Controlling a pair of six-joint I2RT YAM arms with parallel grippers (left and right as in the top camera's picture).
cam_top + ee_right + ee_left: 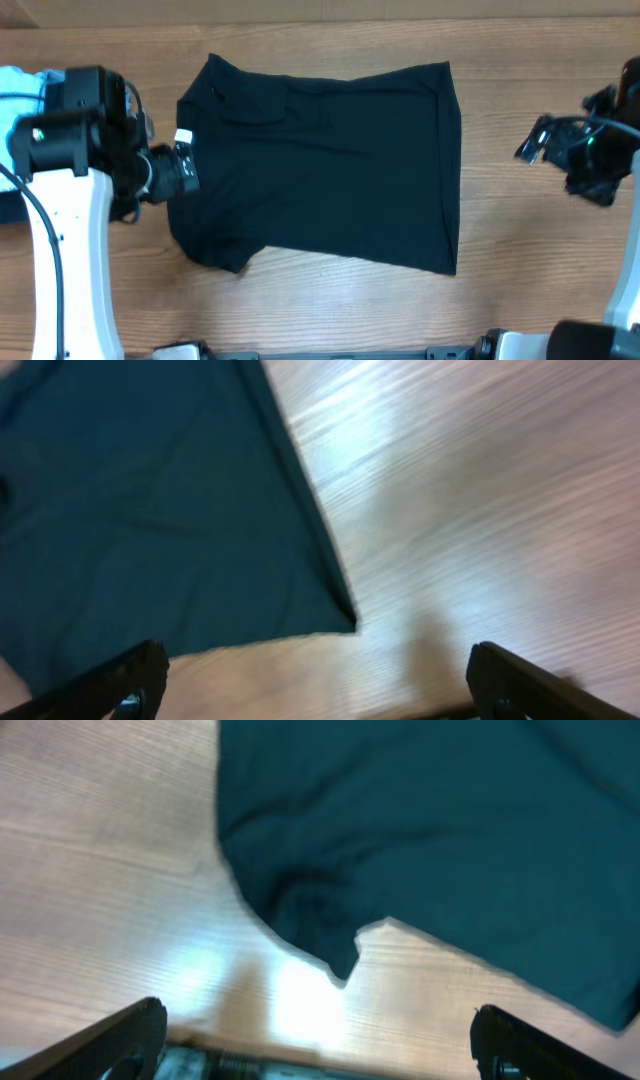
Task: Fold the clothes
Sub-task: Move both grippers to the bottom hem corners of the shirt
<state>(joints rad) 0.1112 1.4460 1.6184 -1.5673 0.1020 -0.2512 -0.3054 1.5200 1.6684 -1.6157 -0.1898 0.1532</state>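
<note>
a large plain black shirt-like garment of thin soft fabric [330,170] lies spread out nearly flat in the middle of the light wooden table [520,60]. its small white tag [183,137] sits at its 9 o'clock edge. one short sleeve pokes out toward 7 o'clock. near 11 o'clock a darker crease hints that the other sleeve may be tucked over the body, though black on black i cannot be sure.

the left gripper [185,165] sits at the garment's 9 o'clock edge, just below the tag. whether it touches the cloth is not clear from overhead. in the left wrist view its fingers stand wide apart with nothing between them, only bare wood and the sleeve corner ahead. the right gripper [535,140] hangs at 3 o'clock, clear of the garment's hem. its fingers too are spread and empty in the right wrist view, with a hem corner lying ahead of them.

a folded light-blue cloth [15,85] peeks out at the table's 10 o'clock corner, behind the left arm.

by my reading the task is barely begun: the garment is laid out and smoothed, but the body shows no real fold. the near sleeve, the lengthwise fold and the final halving all look left to do.
</note>
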